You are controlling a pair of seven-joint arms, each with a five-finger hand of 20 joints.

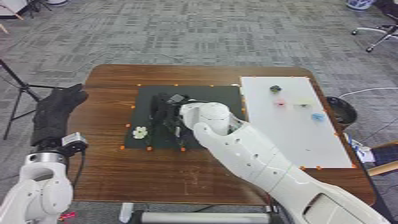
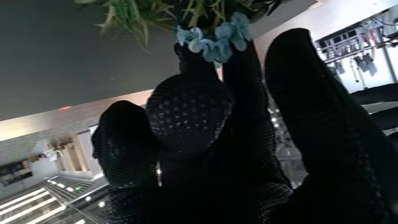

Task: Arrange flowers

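Flowers (image 2: 216,42), blue, at the right hand (image 1: 161,111) above black mat (image 1: 206,92)

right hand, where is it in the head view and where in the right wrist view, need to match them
Head view: the right hand is a little left of the middle, over the black mat.
Right wrist view: the right hand is in the close foreground, reaching toward light blue flowers.
Shared landmark: the black mat.
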